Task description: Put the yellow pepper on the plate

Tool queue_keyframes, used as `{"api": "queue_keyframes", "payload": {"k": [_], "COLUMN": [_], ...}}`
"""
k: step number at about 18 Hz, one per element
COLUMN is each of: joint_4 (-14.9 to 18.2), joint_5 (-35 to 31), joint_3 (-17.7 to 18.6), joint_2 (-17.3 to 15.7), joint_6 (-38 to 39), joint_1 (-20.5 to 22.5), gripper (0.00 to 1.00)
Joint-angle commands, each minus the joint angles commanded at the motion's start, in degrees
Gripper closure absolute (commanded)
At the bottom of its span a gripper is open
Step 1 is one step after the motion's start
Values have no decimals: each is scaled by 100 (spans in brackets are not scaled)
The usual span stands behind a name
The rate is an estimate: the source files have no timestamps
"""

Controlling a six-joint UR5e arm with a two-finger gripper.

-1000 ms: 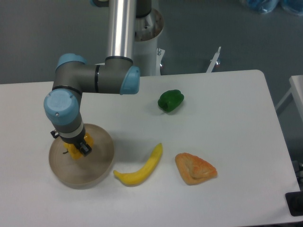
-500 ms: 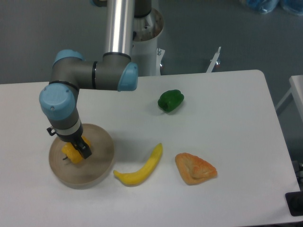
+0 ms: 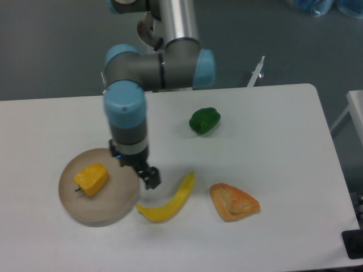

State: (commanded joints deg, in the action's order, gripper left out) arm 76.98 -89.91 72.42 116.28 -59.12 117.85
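The yellow pepper (image 3: 92,179) lies on its side on the round tan plate (image 3: 108,211) at the table's left front, its dark stem pointing left. My gripper (image 3: 146,174) hangs just past the plate's right rim, clear of the pepper, with nothing held. Its fingers point down and look close together, but the wrist hides most of them, so the gap does not show.
A yellow banana (image 3: 168,201) lies just right of the plate, right below the gripper. An orange pastry-like wedge (image 3: 233,202) sits further right. A green pepper (image 3: 204,120) rests near the table's middle back. The table's right edge (image 3: 333,147) borders the floor.
The gripper has let go of the yellow pepper, lifted, and swung right off the plate to its right rim. The pepper stays lying on the plate.
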Motion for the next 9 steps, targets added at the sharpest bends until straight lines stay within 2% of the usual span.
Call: {"api": "queue_keyframes", "payload": {"k": [4,6,9], "joint_4": [589,678,652], "joint_5": [-18,-27,-53], "joint_3": [17,35,280], "joint_2": [-245,-246,-281], "joint_6": [-1511,-1908,-2261], "joint_1": [755,958,1196], "gripper": [0,0,0]}}
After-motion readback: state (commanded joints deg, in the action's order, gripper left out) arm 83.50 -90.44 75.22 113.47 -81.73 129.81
